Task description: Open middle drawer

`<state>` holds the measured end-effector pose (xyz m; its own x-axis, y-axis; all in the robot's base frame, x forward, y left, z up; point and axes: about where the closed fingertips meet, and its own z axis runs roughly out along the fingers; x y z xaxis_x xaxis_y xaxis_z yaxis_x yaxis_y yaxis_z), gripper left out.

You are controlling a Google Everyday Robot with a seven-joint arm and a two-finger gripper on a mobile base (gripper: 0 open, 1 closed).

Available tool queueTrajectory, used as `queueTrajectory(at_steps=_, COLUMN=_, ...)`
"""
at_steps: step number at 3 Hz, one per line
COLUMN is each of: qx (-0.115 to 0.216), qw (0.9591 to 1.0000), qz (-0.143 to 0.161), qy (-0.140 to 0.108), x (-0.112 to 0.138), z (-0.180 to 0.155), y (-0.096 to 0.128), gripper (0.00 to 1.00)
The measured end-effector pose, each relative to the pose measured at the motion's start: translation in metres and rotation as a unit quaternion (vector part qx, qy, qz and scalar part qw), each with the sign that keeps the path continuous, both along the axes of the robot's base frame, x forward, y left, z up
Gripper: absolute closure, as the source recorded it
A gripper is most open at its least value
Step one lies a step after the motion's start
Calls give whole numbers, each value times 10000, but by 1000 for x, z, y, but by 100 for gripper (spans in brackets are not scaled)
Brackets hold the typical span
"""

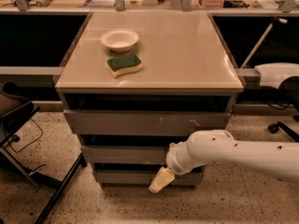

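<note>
Gripper (159,181) hangs pointing down against the lowest drawer front (126,177), just under the middle drawer (121,154), whether spread or closed I cannot tell.

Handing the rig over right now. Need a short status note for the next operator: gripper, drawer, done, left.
The gripper is low at the front of the cabinet, before the bottom drawer, just under the middle drawer.
The middle drawer shows no interior and looks shut.
A bowl and a sponge sit on the cabinet top, not part of the job.
Done: nothing on the drawer yet.
Left: probably raise the gripper to the middle drawer's edge, catch it, pull out.
</note>
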<state>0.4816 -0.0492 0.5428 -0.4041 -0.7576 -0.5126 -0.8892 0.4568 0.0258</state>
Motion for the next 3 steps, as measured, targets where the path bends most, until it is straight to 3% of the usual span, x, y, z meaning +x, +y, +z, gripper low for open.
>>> queueTrajectory(at_steps=1, qx=333, qw=9988, qz=128, qy=-337, x=21, z=2, y=6, gripper=0)
queueTrajectory(at_steps=2, qx=783, qw=9902, qz=380, qy=-1088, x=41, z=12, y=12, gripper=0)
queueTrajectory(at_steps=3, qx=757, qw=9865, qz=649, qy=-1296, x=39, z=14, y=15, gripper=0)
